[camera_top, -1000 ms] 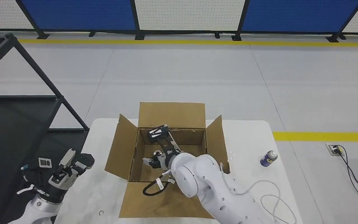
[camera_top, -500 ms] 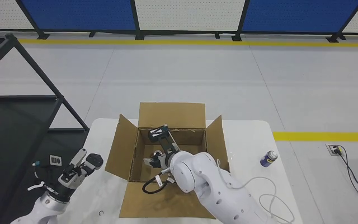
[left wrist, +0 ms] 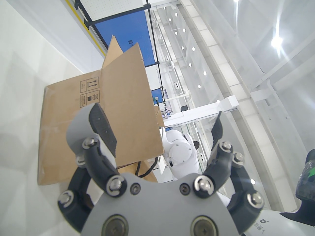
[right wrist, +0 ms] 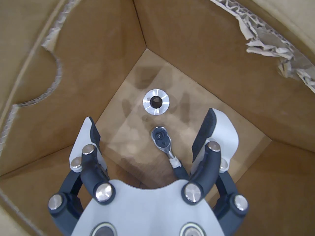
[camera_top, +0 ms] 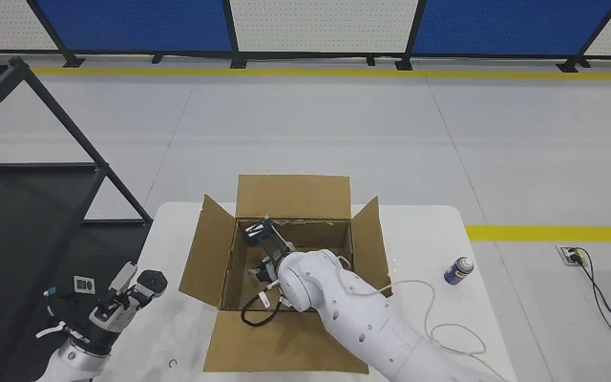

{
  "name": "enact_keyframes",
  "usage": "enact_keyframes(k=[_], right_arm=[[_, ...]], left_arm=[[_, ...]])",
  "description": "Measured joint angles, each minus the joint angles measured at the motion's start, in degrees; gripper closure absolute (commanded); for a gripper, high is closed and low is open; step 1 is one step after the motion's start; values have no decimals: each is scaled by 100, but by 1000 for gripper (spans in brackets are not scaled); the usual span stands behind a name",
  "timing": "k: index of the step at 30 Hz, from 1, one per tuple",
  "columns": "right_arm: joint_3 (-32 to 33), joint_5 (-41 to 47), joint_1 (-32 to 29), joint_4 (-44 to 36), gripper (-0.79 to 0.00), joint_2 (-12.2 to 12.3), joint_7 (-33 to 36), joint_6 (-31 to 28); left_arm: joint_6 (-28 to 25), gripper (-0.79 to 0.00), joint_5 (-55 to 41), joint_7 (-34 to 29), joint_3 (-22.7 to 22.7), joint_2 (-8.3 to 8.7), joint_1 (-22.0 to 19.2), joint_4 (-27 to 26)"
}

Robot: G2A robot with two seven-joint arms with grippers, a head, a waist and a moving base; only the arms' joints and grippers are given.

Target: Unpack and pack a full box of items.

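1. Lowering the right gripper (right wrist: 151, 119) onto the chrome-headed ratchet wrench with a black handle (right wrist: 163, 140) seems to be the step in hand. Its jaws are spread and empty above the wrench.
2. Both are inside the brown cardboard box (camera_top: 286, 196), centre frame in the top view.
3. The wrench lies flat, so the fingers should probably straddle the slim neck and close only near the floor.
4. It should keep clear of the round silver socket with a dark centre hole (right wrist: 156, 102), just beside the wrench head but apart from it.
5. The left gripper (left wrist: 157, 115) hangs released and empty at the top view's lower left, outside the box.
6. The wrench has a shiny oval head, a dark square drive and a white band before the grip. Its handle end is hidden.
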Motion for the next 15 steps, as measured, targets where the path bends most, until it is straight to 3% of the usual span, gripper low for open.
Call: enact_keyframes(k=[5, 12, 15], right_arm=[[-184, 150, 299, 967, -757, -368, -192, -126], [-301, 353, 510, 1920, -388, -798, -431, -381], [-337, 367, 548, 2236, -345, -952, -589, -451]], left_arm=[[-7, -785, -18, 77, -71, -3, 92, -47], [23, -785, 10, 137, -84, -7, 116, -62], [39, -785, 25, 146, -74, -8, 89, -54]])
